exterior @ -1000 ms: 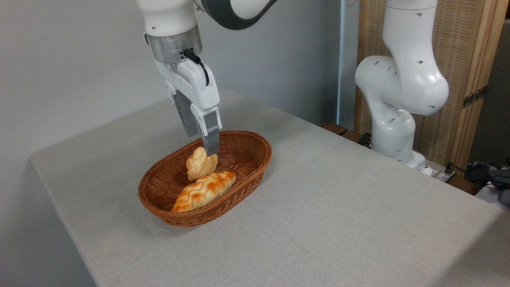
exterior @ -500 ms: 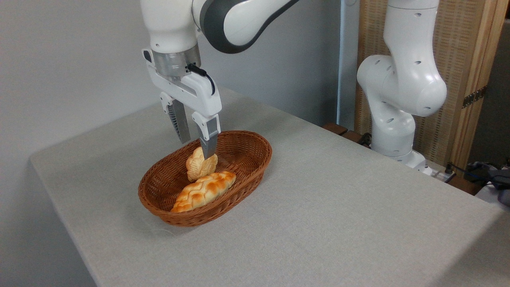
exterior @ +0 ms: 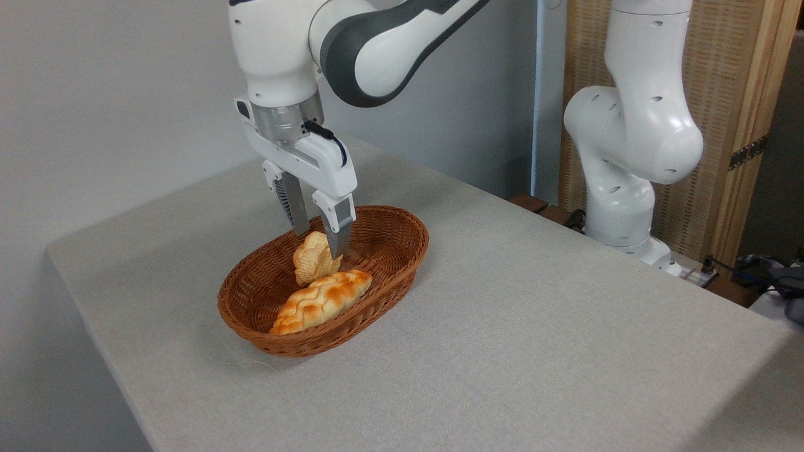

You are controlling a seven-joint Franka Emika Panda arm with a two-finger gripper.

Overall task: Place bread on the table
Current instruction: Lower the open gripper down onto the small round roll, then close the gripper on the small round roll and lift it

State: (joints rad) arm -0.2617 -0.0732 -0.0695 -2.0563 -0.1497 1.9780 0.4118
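Note:
The bread (exterior: 309, 263), a small pale-golden ridged bun, stands on edge in the brown wicker basket (exterior: 411, 256), leaning against a longer braided loaf (exterior: 323, 300). My gripper (exterior: 319, 243) points down into the basket and is open. Its two fingers straddle the top of the bun, the left one behind it and the right one covering its right edge. I cannot tell whether the pads touch it. The light grey table (exterior: 534, 326) spreads around the basket.
The basket sits left of the table's middle. My arm's white base (exterior: 628, 157) rises beyond the table's far right edge, in front of a wooden screen. Dark cables lie at the far right. A wall runs behind the table.
My gripper has come down and shifted slightly right, so its fingers now reach around the top of the bun. The bun, the loaf and the basket have not moved.

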